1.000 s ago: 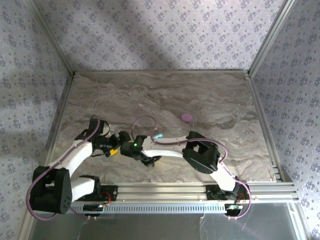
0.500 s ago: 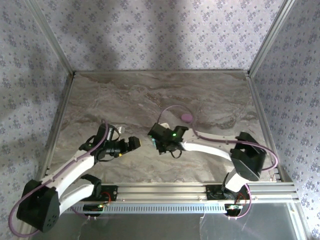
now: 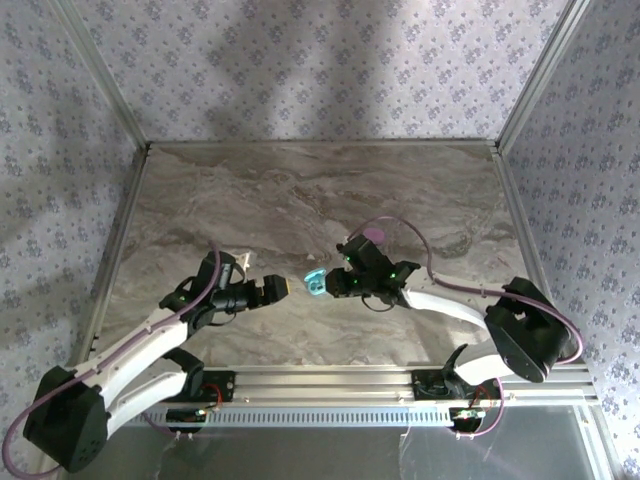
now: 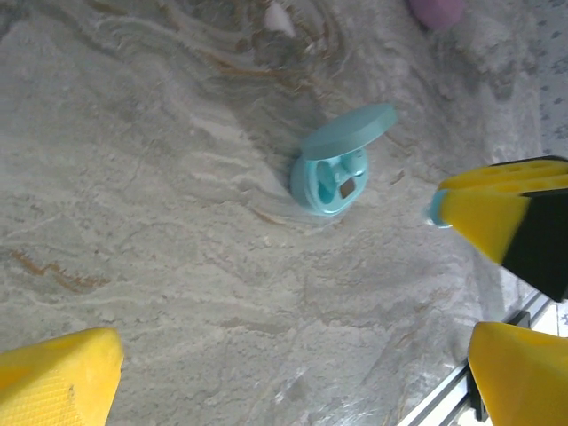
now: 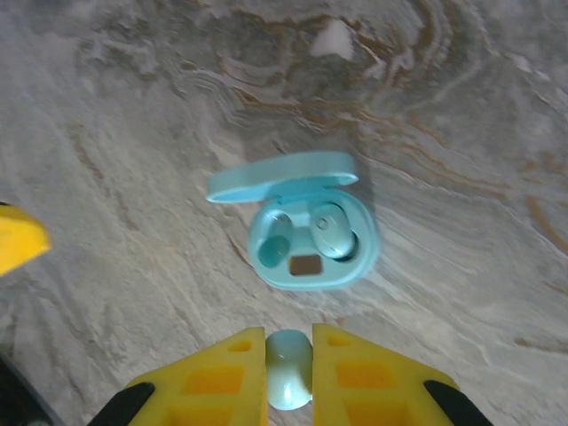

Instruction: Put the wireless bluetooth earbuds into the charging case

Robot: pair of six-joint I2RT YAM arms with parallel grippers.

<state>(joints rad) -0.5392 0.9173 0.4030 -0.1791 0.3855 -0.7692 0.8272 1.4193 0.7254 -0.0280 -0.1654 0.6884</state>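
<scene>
The light blue charging case [image 5: 311, 238] lies open on the marble table, its lid [image 5: 284, 177] tipped back. One light blue earbud [image 5: 330, 232] sits in its right socket; the left socket [image 5: 277, 248] is empty. My right gripper [image 5: 289, 346] is shut on a second light blue earbud [image 5: 289, 377], just short of the case. In the top view the case [image 3: 315, 281] lies between my left gripper [image 3: 277, 290] and right gripper [image 3: 337, 283]. My left gripper [image 4: 293, 377] stands wide open over bare table, the case [image 4: 333, 173] ahead of it.
A pink oval pod [image 3: 373, 233] lies behind the right arm, also at the top edge of the left wrist view [image 4: 437, 11]. A small pale patch in the marble shows beyond the case. Metal rails [image 3: 400, 380] run along the near edge.
My right gripper has swung to the right side of the case. My left gripper has reached rightward toward the case.
</scene>
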